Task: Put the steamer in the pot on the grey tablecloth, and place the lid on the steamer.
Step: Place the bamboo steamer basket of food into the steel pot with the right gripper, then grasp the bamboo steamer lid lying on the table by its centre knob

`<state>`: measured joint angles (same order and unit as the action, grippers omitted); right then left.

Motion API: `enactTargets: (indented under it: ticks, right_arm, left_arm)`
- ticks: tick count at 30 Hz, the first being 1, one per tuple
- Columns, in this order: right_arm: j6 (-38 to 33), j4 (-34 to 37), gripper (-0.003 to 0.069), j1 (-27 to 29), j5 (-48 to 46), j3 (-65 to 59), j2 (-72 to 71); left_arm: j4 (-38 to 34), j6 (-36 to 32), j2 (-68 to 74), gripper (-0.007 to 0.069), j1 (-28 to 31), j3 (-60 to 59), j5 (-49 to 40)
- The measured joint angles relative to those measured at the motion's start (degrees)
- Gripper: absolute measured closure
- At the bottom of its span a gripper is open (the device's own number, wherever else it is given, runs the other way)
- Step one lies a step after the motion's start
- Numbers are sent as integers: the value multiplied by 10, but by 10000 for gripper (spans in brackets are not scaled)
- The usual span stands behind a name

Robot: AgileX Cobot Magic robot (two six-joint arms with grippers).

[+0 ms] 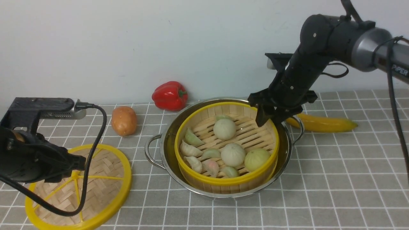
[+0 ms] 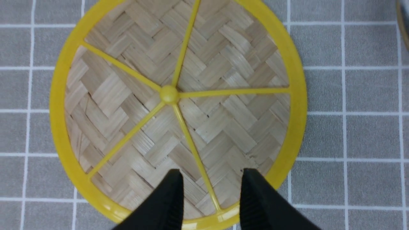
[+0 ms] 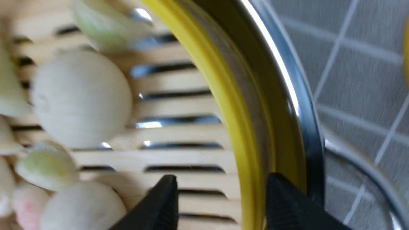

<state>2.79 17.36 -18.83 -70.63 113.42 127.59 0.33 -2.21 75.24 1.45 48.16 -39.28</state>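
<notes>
The steamer [image 1: 223,180], a bamboo basket with a yellow rim, sits inside the steel pot [image 1: 166,140] on the grey tablecloth [image 1: 335,179], holding buns and dumplings. My right gripper [image 3: 222,176] is at its far right edge, open. Its fingers straddle the yellow rim [image 3: 243,134]: one over the slatted floor, the other between steamer and pot wall [image 3: 303,121]. The lid [image 1: 105,169], a woven disc with yellow spokes, lies flat on the cloth at the left. My left gripper [image 2: 211,171] hovers open above the lid [image 2: 223,64], a spoke between its fingers.
A red pepper [image 1: 169,95] and a potato [image 1: 124,120] lie behind the lid and pot near the wall. A banana [image 1: 322,124] lies just right of the pot, behind its right handle. The left arm's cable [image 1: 96,150] droops over the lid.
</notes>
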Motion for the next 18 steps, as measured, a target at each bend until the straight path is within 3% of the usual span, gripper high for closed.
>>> enactTargets:
  ticks: [11,18]
  right_arm:
    - [-3,-2,227,0,1,83,-58]
    - [-3,2,235,0,1,83,-226]
  left_arm:
    - [2,-1,3,382,0,0,67]
    - [11,-1,65,382,0,0,85]
